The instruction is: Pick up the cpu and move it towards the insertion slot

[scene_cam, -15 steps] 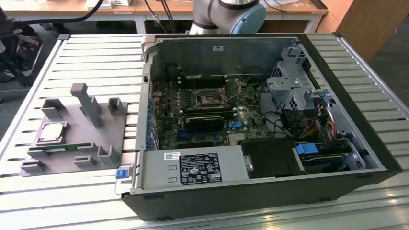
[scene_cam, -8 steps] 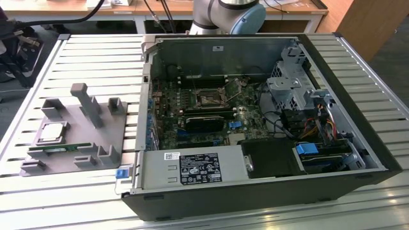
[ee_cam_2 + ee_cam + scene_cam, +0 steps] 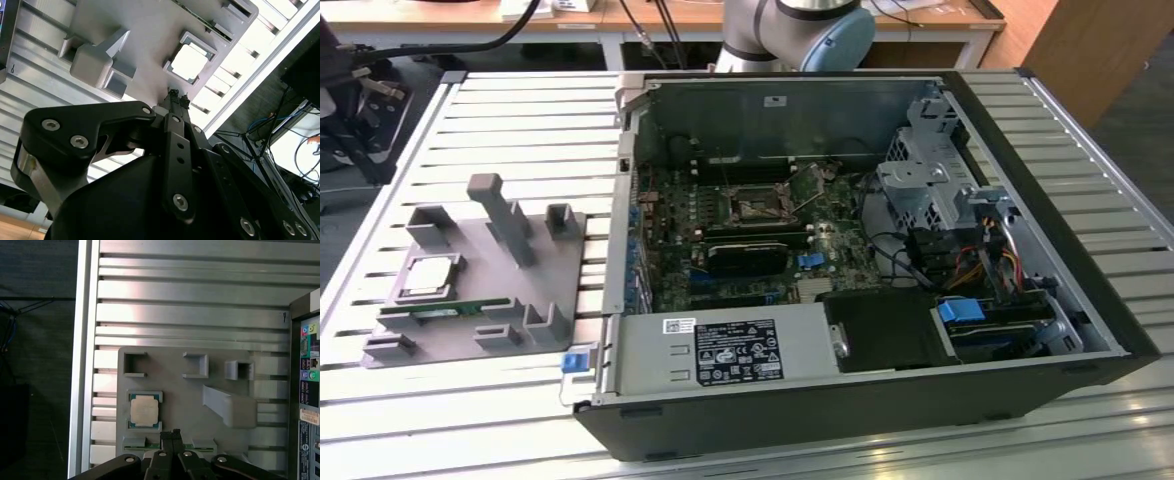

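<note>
The cpu (image 3: 430, 275) is a silvery square chip lying flat in a recess of the grey fixture (image 3: 554, 265), at the exterior view's left. It also appears in both wrist views, cpu (image 3: 144, 410) and cpu (image 3: 189, 62). My gripper (image 3: 172, 433) hangs well above the fixture, just beside the chip and not touching it. The dark fingertips of the gripper (image 3: 175, 95) are pressed together with nothing between them. The insertion slot (image 3: 754, 208) is a dark square socket with a metal frame on the motherboard inside the open computer case.
The open computer case (image 3: 1067, 300) fills the middle and right of the slatted metal table (image 3: 520, 110). A narrow green memory stick (image 3: 447, 312) lies in the fixture near the chip. Upright grey posts (image 3: 500, 215) rise from the fixture. The arm's base (image 3: 801, 30) stands behind the case.
</note>
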`<state>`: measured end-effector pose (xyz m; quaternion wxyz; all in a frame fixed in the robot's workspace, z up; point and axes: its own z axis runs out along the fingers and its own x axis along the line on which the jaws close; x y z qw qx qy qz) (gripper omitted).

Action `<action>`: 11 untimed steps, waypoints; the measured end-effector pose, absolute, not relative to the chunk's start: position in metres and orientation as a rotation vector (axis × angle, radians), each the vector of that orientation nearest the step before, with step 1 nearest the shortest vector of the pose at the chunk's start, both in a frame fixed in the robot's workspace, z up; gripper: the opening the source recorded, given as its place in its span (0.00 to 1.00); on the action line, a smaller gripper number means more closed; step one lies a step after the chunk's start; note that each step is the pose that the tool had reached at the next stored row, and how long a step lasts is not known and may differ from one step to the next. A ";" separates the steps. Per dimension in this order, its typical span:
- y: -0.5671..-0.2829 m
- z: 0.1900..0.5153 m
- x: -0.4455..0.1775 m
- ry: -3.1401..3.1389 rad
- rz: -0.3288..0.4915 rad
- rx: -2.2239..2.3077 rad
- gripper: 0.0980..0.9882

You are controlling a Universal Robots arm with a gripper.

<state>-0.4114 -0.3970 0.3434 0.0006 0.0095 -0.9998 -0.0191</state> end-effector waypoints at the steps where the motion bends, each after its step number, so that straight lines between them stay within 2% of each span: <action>1: -0.397 0.343 -0.411 -3.140 -0.060 0.030 0.01; 11: -0.397 0.341 -0.412 -3.140 -0.060 0.030 0.01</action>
